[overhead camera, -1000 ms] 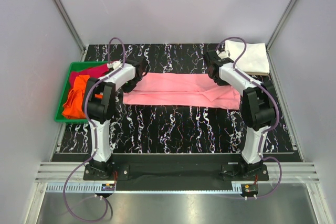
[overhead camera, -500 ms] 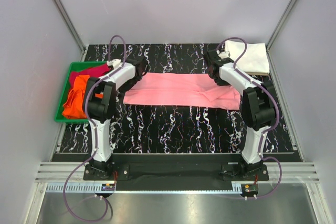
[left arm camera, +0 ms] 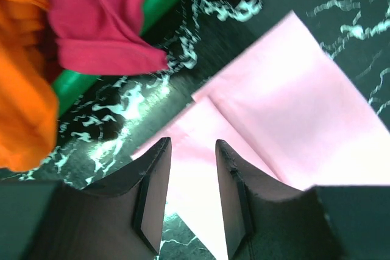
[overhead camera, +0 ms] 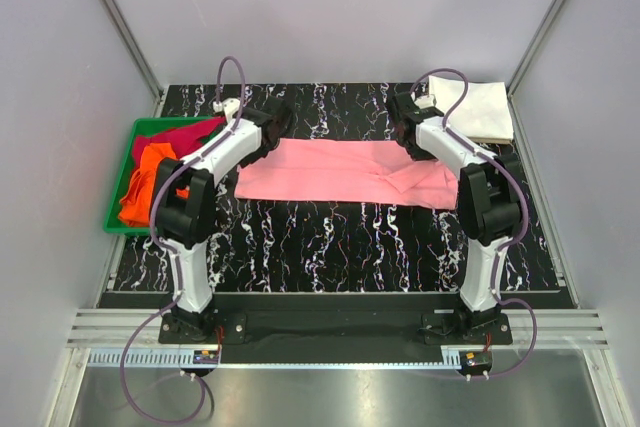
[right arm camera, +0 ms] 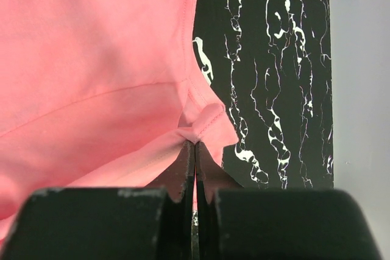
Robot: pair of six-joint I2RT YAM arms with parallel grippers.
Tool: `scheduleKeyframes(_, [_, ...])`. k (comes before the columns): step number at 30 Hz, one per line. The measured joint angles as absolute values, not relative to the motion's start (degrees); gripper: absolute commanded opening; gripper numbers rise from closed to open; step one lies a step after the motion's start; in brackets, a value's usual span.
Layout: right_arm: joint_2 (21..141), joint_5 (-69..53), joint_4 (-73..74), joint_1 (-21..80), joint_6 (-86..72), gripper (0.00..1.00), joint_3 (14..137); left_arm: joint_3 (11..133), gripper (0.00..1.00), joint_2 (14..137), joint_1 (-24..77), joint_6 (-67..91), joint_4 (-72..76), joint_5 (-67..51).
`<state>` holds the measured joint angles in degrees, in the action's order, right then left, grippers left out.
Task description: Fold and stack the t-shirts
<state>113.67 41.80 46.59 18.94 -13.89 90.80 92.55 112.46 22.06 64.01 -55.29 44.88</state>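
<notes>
Pink shirt (overhead camera: 345, 172) laid out long; four shirts in all.
My arms hide its far corners. Its long axis runs left to right: the left claw (left arm camera: 192, 150) hangs part-open and empty over its left end, the right claw (right arm camera: 195, 147) pinches its right corner. One white shirt (overhead camera: 478, 112) lies right of the right claw; one orange shirt (overhead camera: 145, 182) and one magenta shirt (overhead camera: 175, 137), bunched, sit in a green tray (overhead camera: 135, 228) left of the left claw.

The top external camera overlooks the whole black marbled surface (overhead camera: 330, 237) from behind. Both wrist cameras face down close over the light pink cloth t-shirt (overhead camera: 340, 169), shared by all.
</notes>
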Motion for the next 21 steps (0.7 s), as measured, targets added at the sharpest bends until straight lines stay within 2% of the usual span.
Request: scheduleKeyframes(21, [119.8,41.8,41.9,18.9,-7.8,0.00,93.6,88.1,0.40,119.6,18.4,68.7,-57.2,46.0])
